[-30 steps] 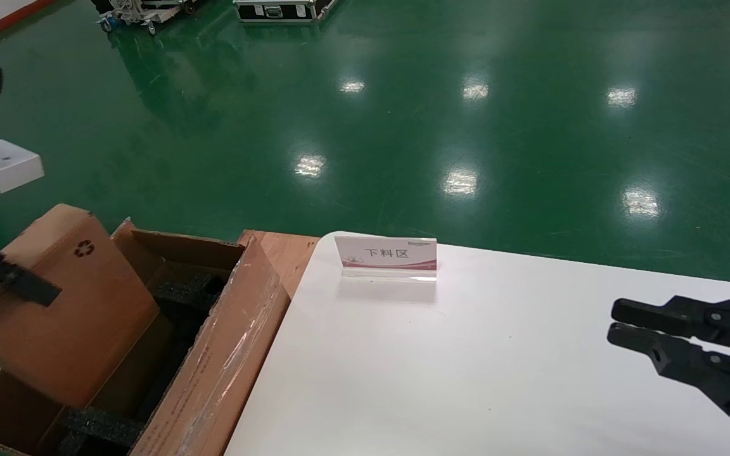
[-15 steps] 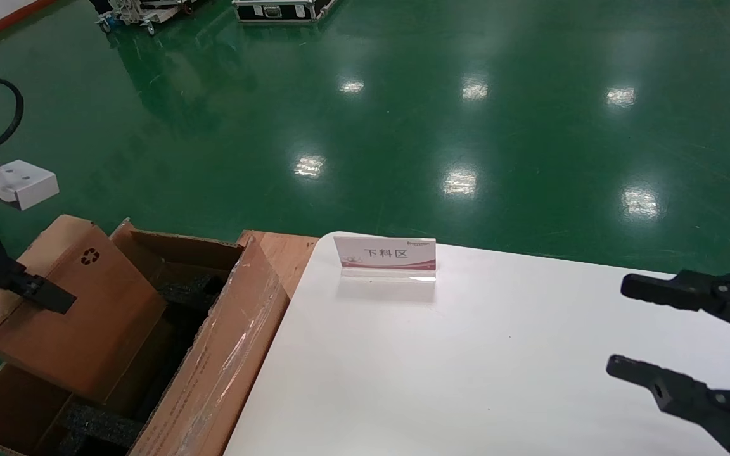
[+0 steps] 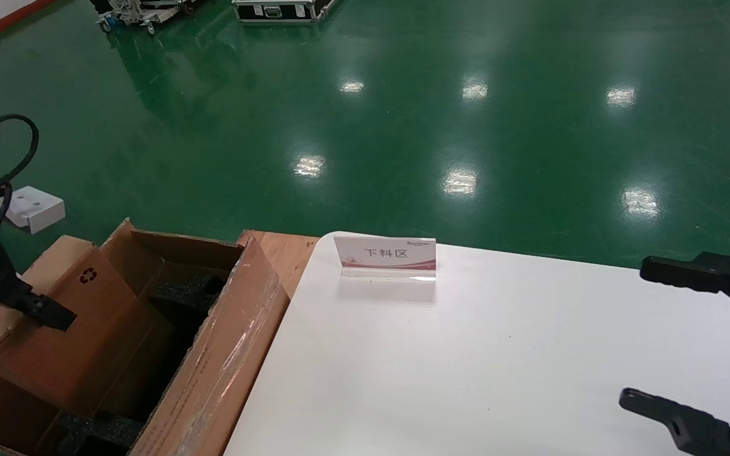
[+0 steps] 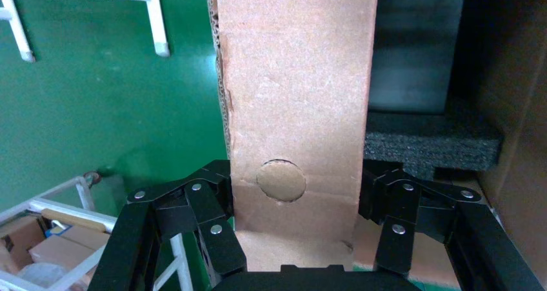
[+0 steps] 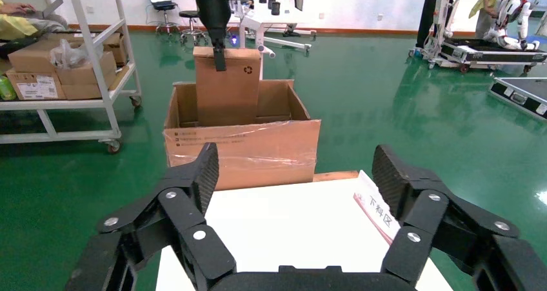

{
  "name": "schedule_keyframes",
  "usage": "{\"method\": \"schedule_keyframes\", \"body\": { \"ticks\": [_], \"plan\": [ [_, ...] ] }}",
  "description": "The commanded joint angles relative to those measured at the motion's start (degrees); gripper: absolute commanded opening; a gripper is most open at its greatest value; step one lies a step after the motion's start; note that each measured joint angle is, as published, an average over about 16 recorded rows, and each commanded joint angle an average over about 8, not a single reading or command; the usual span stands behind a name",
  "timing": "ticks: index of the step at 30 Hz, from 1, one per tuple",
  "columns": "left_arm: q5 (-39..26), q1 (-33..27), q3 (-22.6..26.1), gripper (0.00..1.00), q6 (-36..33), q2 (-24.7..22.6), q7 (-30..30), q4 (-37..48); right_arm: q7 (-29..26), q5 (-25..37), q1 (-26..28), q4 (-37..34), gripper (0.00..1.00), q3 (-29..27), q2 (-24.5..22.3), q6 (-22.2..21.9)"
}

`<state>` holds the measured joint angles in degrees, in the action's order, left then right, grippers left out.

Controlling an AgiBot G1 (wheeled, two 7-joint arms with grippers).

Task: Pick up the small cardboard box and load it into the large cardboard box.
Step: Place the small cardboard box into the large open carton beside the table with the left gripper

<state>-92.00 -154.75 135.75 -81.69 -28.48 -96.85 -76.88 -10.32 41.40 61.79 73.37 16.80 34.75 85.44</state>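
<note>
here the small cardboard box [image 3: 64,335] stands tilted, its lower end down inside the large cardboard box [image 3: 213,361] and its upper end — the one with the recycling symbol [image 3: 89,275] — sticking out above the carton's rim. the left end effector [image 4: 293,197] pinches it: in the left wrist view a black finger [image 4: 193,204] presses on each side of the narrow brown face, just by a round punched tab [image 4: 281,180]. in the head view that end effector sits at the far left edge, one finger lying across the box's broad face. beside the small box, within the large one, black foam inserts [image 3: 184,292] show at the far end and near the bottom corner. the large carton's flaps stand up, and clear glossy tape [image 3: 238,354] shines on the side that faces the bench [image 3: 466,354]; the carton stands close against the bench's left edge.

the right end effector [image 5: 293,168] hovers over the right part of the white bench, its fingers spread wide apart and holding nothing. a small sign card [image 3: 385,255] with red trim stands near the bench's far edge. beyond lies a glossy green floor [image 3: 403,114], with a white metal rack [image 5: 64,65] of cartons and a black equipment case [image 3: 279,9] well apart from the work.
</note>
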Motion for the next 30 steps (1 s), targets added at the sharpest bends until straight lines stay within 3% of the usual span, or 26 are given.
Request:
{"method": "schedule_keyframes", "body": {
  "ticks": [1,17,30],
  "plan": [
    [-0.4,0.8,0.2,0.0,0.8,0.3,-0.2,0.1,0.0,0.0,0.0,0.0,1.0,0.0,0.0,0.0],
    [-3.2,8.0,1.5,0.0,8.4,-0.7,0.4,4.9,0.0,0.0,0.0,0.0,1.0,0.1,0.0,0.0],
    [-0.9,15.5,1.5,0.0,13.5,-3.5,2.9,12.9,0.1,-0.1,0.0,0.0,1.0,0.1,0.0,0.0]
  ]
}}
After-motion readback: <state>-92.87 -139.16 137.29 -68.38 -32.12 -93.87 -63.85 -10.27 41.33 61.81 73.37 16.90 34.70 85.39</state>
